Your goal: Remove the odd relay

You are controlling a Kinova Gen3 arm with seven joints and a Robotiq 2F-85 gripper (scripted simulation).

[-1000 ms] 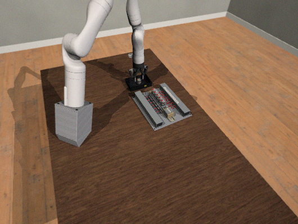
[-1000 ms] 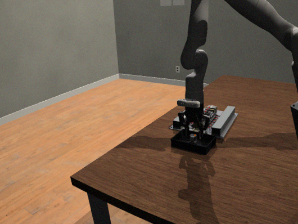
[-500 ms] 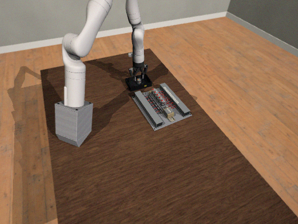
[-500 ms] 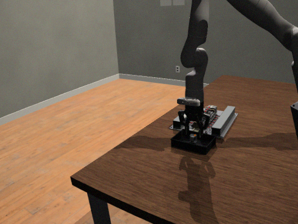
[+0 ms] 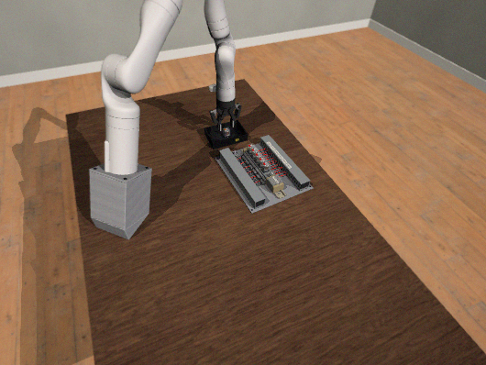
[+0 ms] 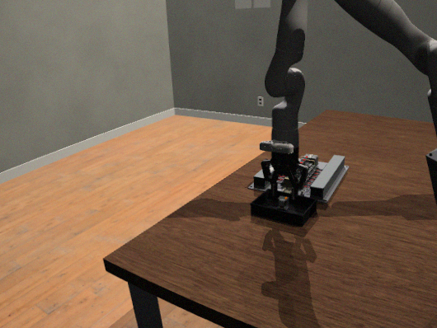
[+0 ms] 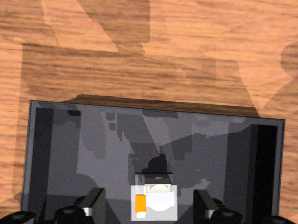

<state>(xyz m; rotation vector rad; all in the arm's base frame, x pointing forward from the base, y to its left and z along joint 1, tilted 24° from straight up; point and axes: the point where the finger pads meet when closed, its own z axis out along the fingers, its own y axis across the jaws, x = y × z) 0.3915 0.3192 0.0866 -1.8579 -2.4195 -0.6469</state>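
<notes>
The relay (image 7: 156, 205) (image 5: 226, 133) (image 6: 282, 201) is a small white block with an orange button. It rests on the floor of the black parts tray (image 7: 50, 150) (image 5: 214, 138) (image 6: 280, 215). My gripper (image 7: 149, 205) (image 5: 225, 123) (image 6: 284, 193) hangs straight down over the tray, open, with a finger on each side of the relay and a gap showing on both sides. The grey relay panel (image 5: 240, 176) (image 6: 331, 175) lies flat on the table just beside the tray, holding a row of relays with red buttons.
The robot's grey base (image 5: 120, 199) stands at the table's left side. The tray and panel sit near the table's far edge (image 6: 181, 231). Wooden floor surrounds the table.
</notes>
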